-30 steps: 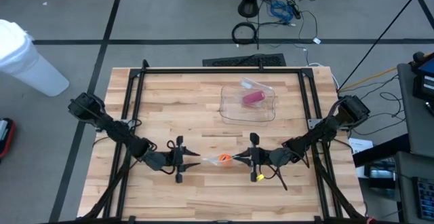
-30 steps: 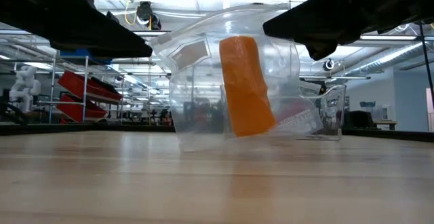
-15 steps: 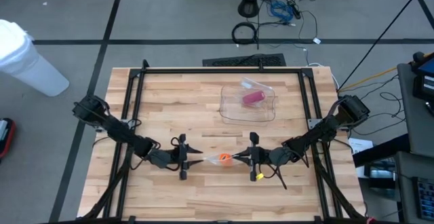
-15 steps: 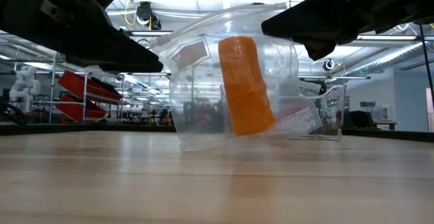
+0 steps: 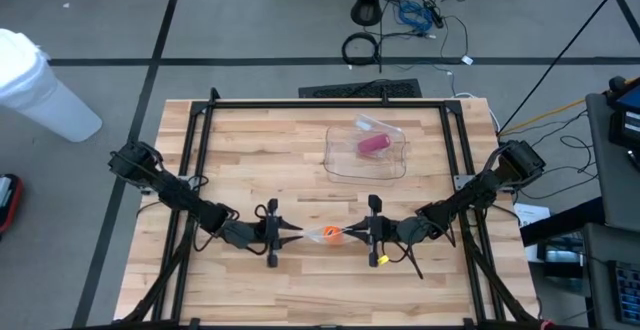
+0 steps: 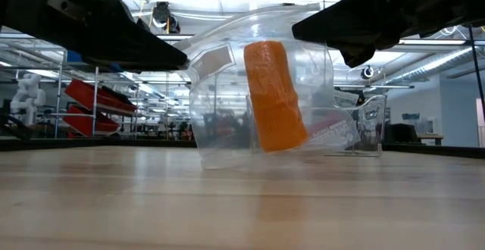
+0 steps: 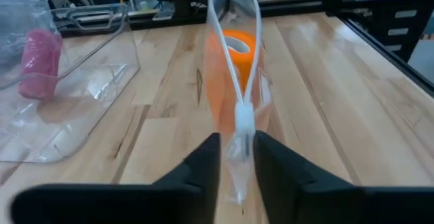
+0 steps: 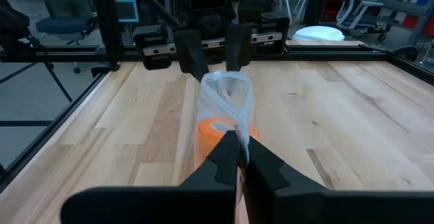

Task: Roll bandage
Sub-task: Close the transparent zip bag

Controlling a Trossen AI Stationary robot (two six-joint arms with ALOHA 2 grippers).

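Overhead, I see the wooden table with both arms meeting near its front middle over a clear zip bag — its contents barely resolve from up there. From table height I can make out an orange bandage roll standing tilted inside the bag. My right gripper is clamped on one bag edge, fingers together. My left gripper has its jaws narrow about the opposite edge at the zip seal — whether they grip it I cannot tell. The overhead and left wrist views show clearly a pink roll in a clear tray farther back.
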